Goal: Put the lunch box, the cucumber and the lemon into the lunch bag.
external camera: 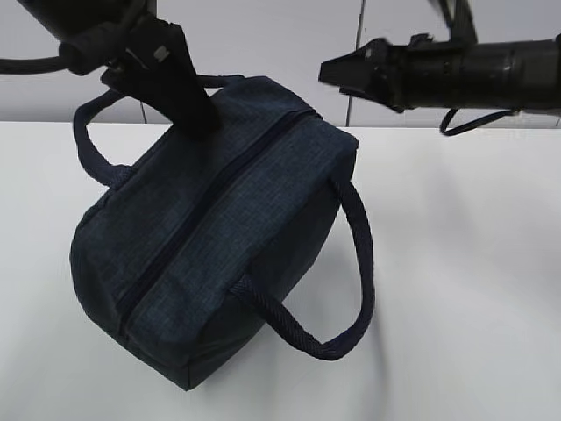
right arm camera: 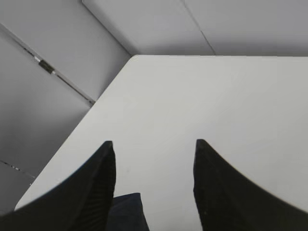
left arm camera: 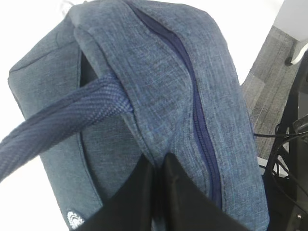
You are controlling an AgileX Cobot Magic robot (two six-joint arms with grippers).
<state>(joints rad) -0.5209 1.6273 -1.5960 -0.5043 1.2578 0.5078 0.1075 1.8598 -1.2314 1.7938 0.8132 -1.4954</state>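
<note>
Our left end effector [left arm camera: 156, 192] is pinched shut on the top fabric of the lunch bag [external camera: 210, 237], beside its closed zipper [left arm camera: 192, 110] — we judge this holds the bag tilted over the desk [external camera: 456, 263]. Our right end effector [right arm camera: 154, 183] hangs open and empty above the bag's far end. A round white logo [left arm camera: 74, 220] shows (its writing unreadable).

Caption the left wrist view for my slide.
Left gripper pinches the zipped bag beside its zipper.
</note>
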